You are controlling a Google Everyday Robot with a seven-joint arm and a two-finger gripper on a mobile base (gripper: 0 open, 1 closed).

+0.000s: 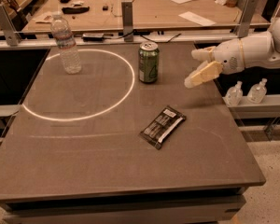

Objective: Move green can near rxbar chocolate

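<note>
The green can [148, 62] stands upright on the dark table, just right of the white ring. The rxbar chocolate [163, 126] lies flat on the table, in front of the can and a little to its right, apart from it. My gripper [196, 67] hangs over the table's right side, to the right of the can and behind the bar and to its right. Its two pale fingers are spread apart and hold nothing. The white arm reaches in from the right edge.
A clear water bottle [66, 43] stands at the far left inside a white painted ring [126, 85]. Two small bottles [245, 93] sit on a ledge off the table's right edge. A cluttered wooden bench [144, 8] lies behind.
</note>
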